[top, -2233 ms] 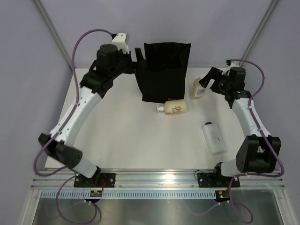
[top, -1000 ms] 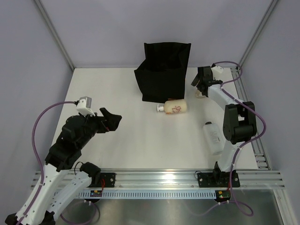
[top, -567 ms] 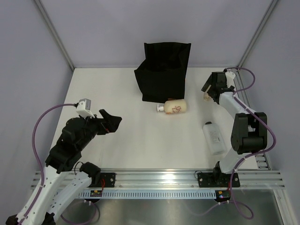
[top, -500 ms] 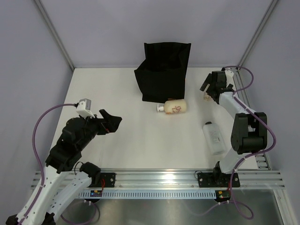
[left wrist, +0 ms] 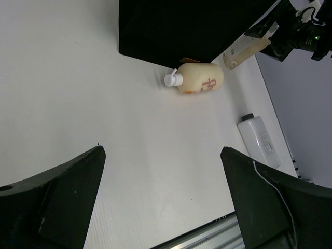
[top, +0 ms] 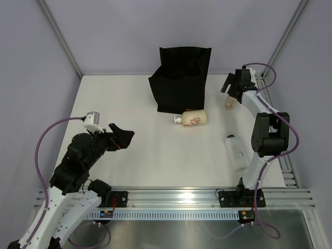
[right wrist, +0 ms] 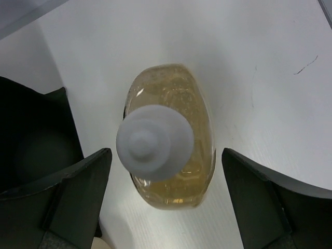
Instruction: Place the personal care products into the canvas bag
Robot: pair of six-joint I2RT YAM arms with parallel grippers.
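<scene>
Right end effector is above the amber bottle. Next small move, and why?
Probably close the right end effector's fingers on the amber bottle. In the wrist view the bottle stands upright with its white cap roughly centred between the open fingers, a gap on each side, and nothing is gripped yet.

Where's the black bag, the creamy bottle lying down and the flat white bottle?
black bag (top: 181, 96): top view, front wall.
creamy bottle (top: 196, 119): top view, middle of body.
flat white bottle (top: 238, 154): top view, middle of body.
</scene>
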